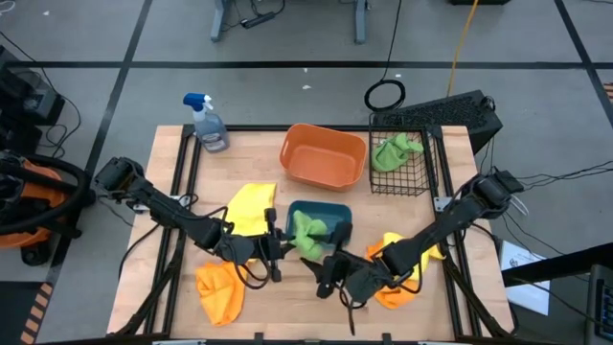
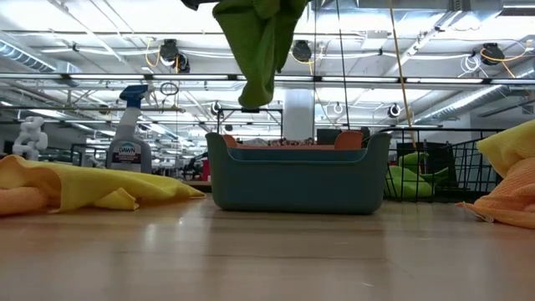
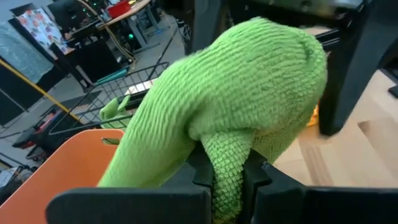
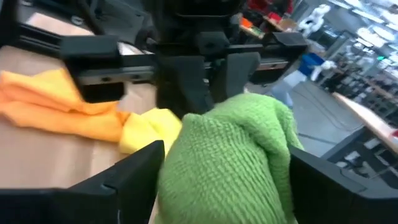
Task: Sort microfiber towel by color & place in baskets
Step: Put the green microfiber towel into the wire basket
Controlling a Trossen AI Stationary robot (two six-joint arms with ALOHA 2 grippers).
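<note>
I had the left gripper (image 3: 227,180) clamped on a green towel (image 3: 249,93), hanging long-axis down above the teal tray (image 1: 321,211). Right gripper (image 1: 326,273) stood spread, just beside; wire basket (image 1: 407,158) lay far-right.

Illumination was bright and even, supplied by overhead ceiling fixtures (image 2: 493,52) visible in the low view. Shadows on the counter (image 1: 259,153) were soft and faint. The right wrist view showed motion blur; the green towel (image 3: 249,93) filled the near field, and the background behind it was out of focus.
</note>
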